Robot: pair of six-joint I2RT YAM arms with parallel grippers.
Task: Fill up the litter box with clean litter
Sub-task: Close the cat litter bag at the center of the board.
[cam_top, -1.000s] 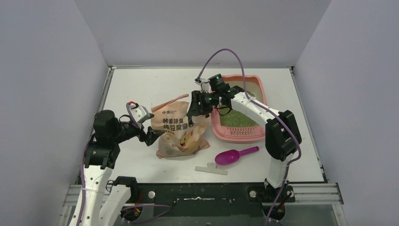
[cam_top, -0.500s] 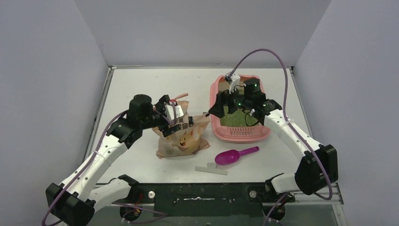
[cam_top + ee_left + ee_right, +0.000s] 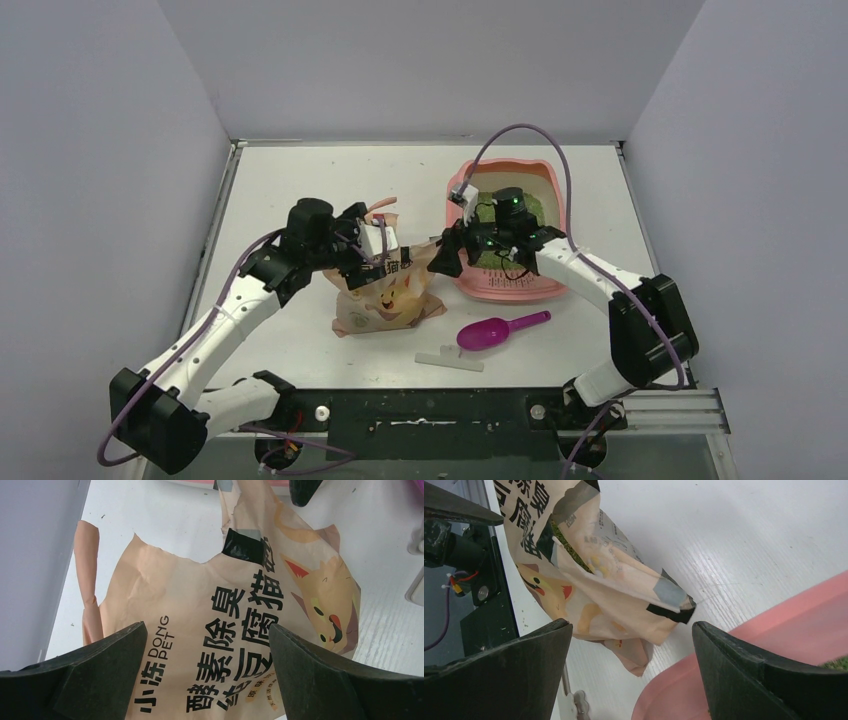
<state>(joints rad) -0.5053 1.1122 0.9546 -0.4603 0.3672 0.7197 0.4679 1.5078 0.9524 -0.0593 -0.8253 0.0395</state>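
Over the last second the left arm has swung down from the left edge of the litter bag (image 3: 385, 290) to hang above its torn top, and the right arm has dipped back to the bag's right corner. The left fingers (image 3: 100, 670) and right fingers (image 3: 744, 670) have spread wide and grasp nothing, so the bag lies loose on the worktop (image 3: 300, 180). The litter box (image 3: 510, 290) sits just right of the bag with green litter (image 3: 533, 210) already in it, so this looks like a fresh two-handed grip for another pour.
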